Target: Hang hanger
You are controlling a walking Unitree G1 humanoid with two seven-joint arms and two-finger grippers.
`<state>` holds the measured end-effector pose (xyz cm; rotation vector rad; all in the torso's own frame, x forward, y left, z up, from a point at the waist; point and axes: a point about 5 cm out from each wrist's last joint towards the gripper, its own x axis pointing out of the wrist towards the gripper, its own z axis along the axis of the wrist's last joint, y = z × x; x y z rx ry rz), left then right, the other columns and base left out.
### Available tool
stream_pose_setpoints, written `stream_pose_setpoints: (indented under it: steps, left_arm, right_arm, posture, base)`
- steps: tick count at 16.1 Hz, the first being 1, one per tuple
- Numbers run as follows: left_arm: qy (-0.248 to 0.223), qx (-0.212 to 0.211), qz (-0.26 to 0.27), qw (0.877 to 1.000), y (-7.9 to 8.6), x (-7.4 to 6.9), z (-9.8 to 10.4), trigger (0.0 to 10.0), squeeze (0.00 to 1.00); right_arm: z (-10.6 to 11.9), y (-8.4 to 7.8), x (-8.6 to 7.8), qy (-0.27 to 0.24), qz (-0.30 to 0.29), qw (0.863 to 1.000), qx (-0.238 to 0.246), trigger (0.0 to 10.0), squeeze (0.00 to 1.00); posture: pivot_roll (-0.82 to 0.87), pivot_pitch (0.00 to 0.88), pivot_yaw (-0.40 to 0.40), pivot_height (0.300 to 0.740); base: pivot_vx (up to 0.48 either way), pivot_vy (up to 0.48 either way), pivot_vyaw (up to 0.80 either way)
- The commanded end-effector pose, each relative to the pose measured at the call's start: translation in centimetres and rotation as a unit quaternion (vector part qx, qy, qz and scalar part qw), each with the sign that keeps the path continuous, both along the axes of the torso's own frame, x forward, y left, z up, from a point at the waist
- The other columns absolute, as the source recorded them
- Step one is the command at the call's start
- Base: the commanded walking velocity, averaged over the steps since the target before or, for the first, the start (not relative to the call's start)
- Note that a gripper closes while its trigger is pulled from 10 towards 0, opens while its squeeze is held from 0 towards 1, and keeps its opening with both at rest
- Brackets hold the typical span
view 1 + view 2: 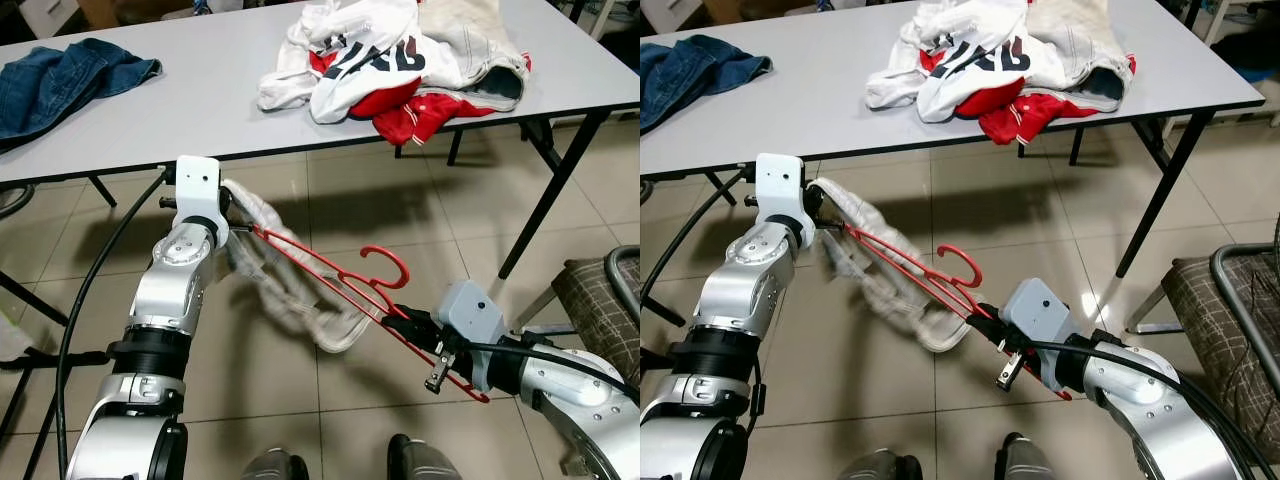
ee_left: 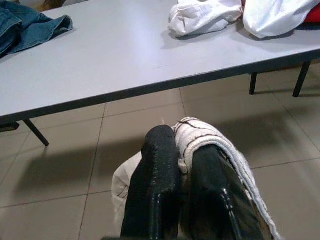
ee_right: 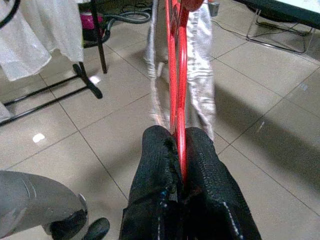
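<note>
A red wire hanger (image 1: 345, 280) is held high over the tiled floor in front of the grey table (image 1: 200, 110), its hook pointing up. A pale striped garment (image 1: 290, 290) hangs behind it and sags below the wire. My left gripper (image 1: 232, 225) is shut on the garment at the hanger's far end; the cloth bunches between its black fingers (image 2: 155, 195). My right gripper (image 1: 400, 322) is shut on the hanger's near side, with the red wire (image 3: 177, 90) pinched between its fingers (image 3: 160, 190).
On the table lie a heap of white and red clothes (image 1: 400, 60) and blue jeans (image 1: 60, 80). A chair with a checked seat (image 1: 600, 310) stands at the right. Table legs (image 1: 550, 190) slant down at the right. A black rack base (image 3: 55, 95) with hanging white cloth stands nearby.
</note>
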<state>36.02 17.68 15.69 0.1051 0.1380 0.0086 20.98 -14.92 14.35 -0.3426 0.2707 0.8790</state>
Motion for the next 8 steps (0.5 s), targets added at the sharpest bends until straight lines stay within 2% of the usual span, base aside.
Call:
stream_pose_setpoints:
  steps: [1, 3, 6, 8]
  left_arm:
    - [-0.040, 0.006, 0.005, 0.999, 0.3, 0.3, 1.9, 10.0, 0.00]
    - [-0.044, 0.002, 0.003, 0.999, 0.4, 0.1, 2.2, 10.0, 0.00]
    - [-0.059, 0.009, -0.015, 0.998, -0.4, -0.1, 2.9, 10.0, 0.00]
    - [-0.059, 0.012, -0.014, 0.998, -0.7, 0.0, 3.0, 10.0, 0.00]
  right_arm:
    - [-0.6, 0.3, 0.5, 0.011, -0.008, 1.000, -0.010, 10.0, 0.00]
    - [-1.9, 0.7, 1.9, 0.033, -0.049, 0.998, -0.025, 10.0, 0.00]
    - [-2.5, 1.5, 2.5, 0.048, -0.010, 0.998, -0.036, 10.0, 0.00]
    - [-2.3, 1.6, 3.3, 0.054, -0.006, 0.998, -0.038, 10.0, 0.00]
  posture:
    - [-0.15, 0.051, 0.116, 0.740]
    - [-0.15, 0.044, 0.097, 0.740]
    - [-0.13, 0.036, 0.047, 0.740]
    - [-0.13, 0.039, 0.024, 0.740]
  base:
    - [0.000, 0.000, 0.00]
    - [0.000, 0.000, 0.00]
    - [0.000, 0.000, 0.00]
    - [0.000, 0.000, 0.00]
